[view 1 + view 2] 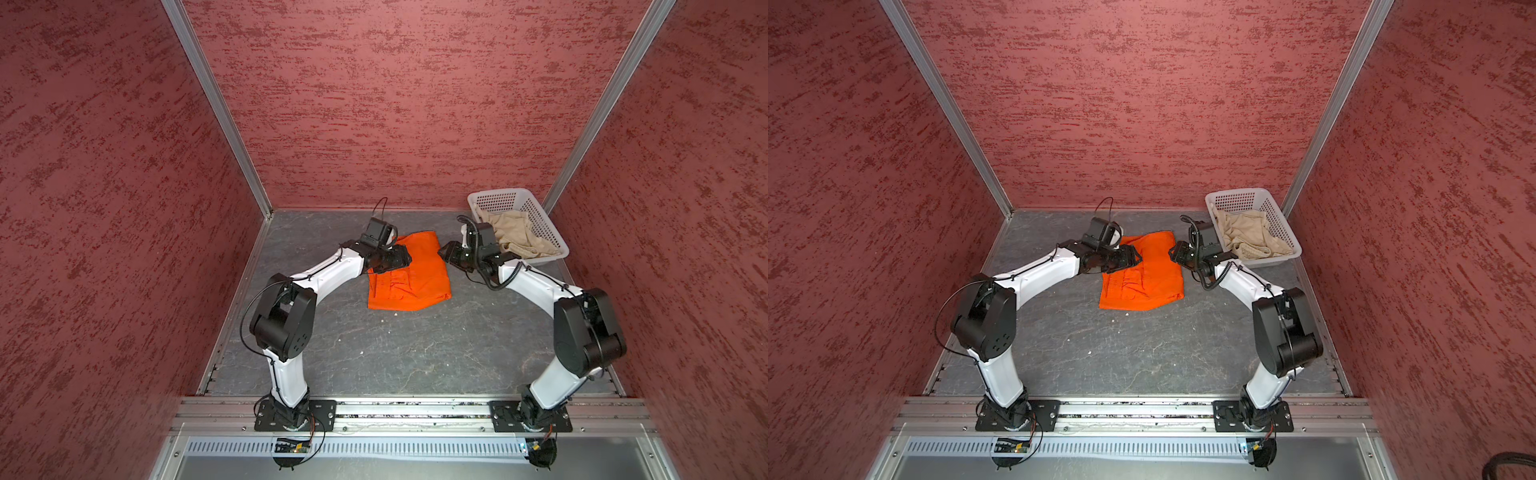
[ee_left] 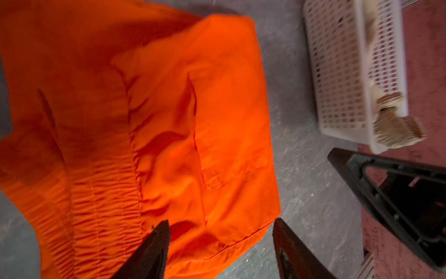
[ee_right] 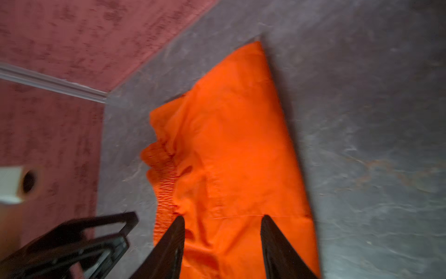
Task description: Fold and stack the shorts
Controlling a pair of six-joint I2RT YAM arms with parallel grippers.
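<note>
- The desk (image 1: 395, 353) is a dark grey slab with pale marble-like veins, and a few small white specks lie on its bare middle.
- Red mottled walls (image 1: 395, 104) close it in on three sides, joined at the far corners by slanting aluminium posts (image 1: 216, 104).
- Along the near edge runs a metal rail (image 1: 415, 409), to which both arm bases are bolted.
- A white perforated basket (image 1: 540, 224) stands at an angle in the far right corner of the desk.
- The beige shorts (image 1: 515, 235) lie crumpled inside it; in the left wrist view a gathered bunch of them (image 2: 395, 130) spills over the rim.
- The orange shorts (image 1: 415, 278) lie folded into a rough rectangle on the desk's far middle, well left of the basket, between the two arms.
- Their ruched waistband shows along one side in both wrist views (creased, not quite flat).
- The left tool (image 1: 401, 259) hangs over the left far part of the orange cloth. Its wrist view shows the two dark fingers (image 2: 164, 241) spread well apart with the cloth lying loose under the gap, so it grips nothing.
- The right tool (image 1: 446, 251) sits just beside the shorts' right far corner in both top views. From its own camera the fingers (image 3: 272, 241) are likewise parted, with orange fabric beneath them and nothing pinched.
- Both wrist views are motion-blurred.
</note>
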